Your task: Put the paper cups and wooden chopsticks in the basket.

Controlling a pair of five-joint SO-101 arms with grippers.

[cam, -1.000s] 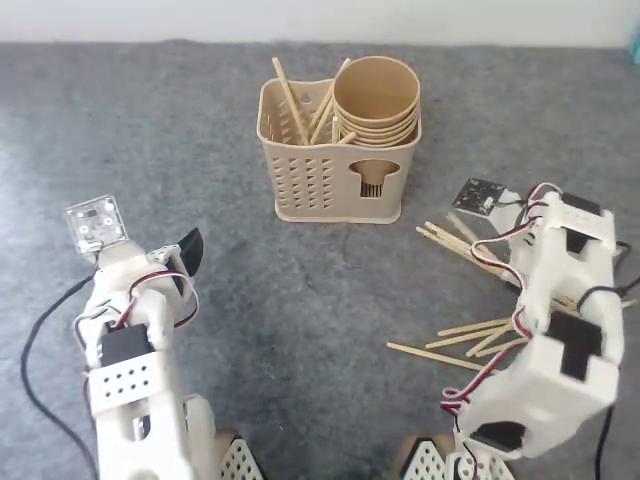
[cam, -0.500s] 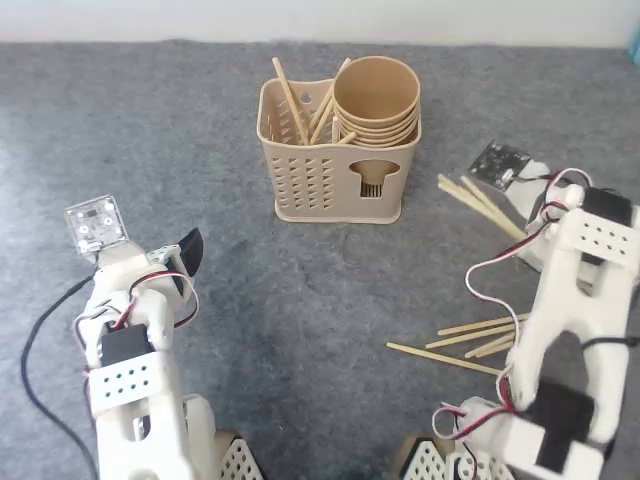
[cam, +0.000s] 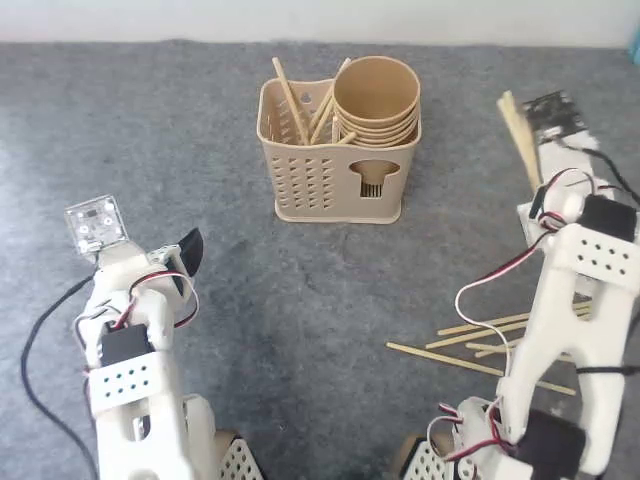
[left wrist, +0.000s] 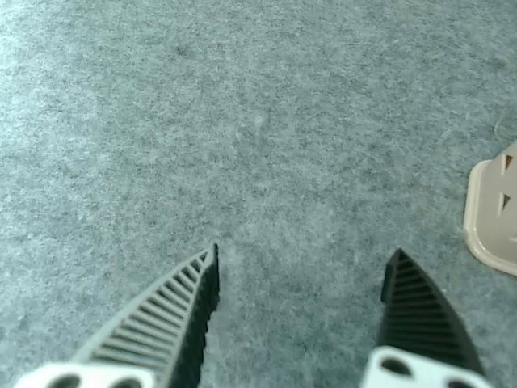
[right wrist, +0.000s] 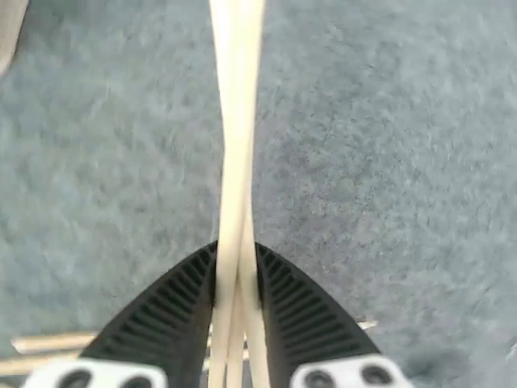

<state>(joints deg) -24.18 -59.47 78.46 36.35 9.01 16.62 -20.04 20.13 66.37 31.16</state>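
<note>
The right gripper (right wrist: 236, 252) is clamping a bundle of wooden chopsticks (cam: 519, 135) above the desk (cam: 150, 120), right of the basket (cam: 300, 185), and is best swinging them over its left compartment, tips down, before letting go.

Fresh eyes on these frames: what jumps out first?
The beige perforated plastic basket at the table's far middle holds a stack of brown paper cups and several wooden chopsticks. The right gripper, to the basket's right, is shut on a bundle of pale chopsticks. Loose chopsticks lie on the grey carpet by that arm.
</note>
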